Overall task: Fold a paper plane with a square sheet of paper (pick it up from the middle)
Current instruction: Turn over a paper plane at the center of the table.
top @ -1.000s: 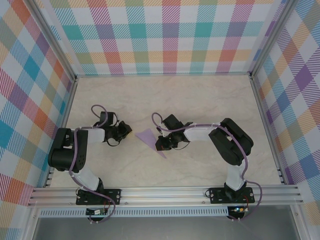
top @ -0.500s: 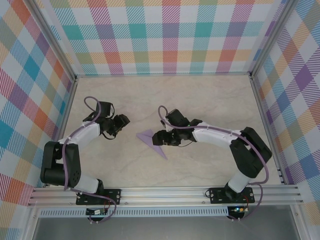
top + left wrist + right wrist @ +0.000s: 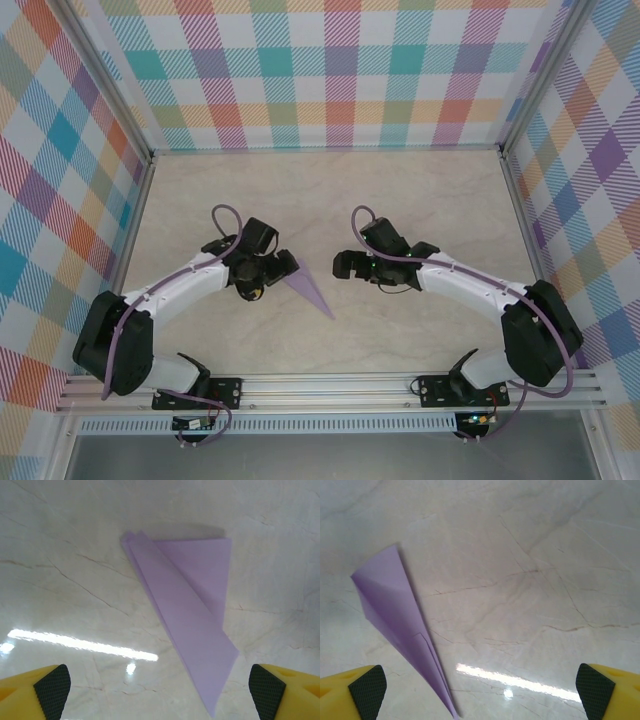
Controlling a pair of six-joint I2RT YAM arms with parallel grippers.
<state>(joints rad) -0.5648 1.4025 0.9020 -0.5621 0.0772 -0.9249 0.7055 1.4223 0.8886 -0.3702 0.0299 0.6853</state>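
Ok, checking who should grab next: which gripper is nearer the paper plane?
Left. The left gripper hovers over the paper plane at its wide end; the right gripper is apart, off its right side.

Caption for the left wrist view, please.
Folded lavender paper plane flat on the marbled table, framed by the open left gripper.

The desk has a pale cream top with thin brown marble-like veins. Both wrist views show it close up, each with a bright streak of reflected light lying across it. A back wall, a left wall and a right wall enclose it, all printed in a pastel check of teal, orange, pink, purple and yellow. Silver aluminium rails run along the near edge, and slim metal posts frame the back corners.
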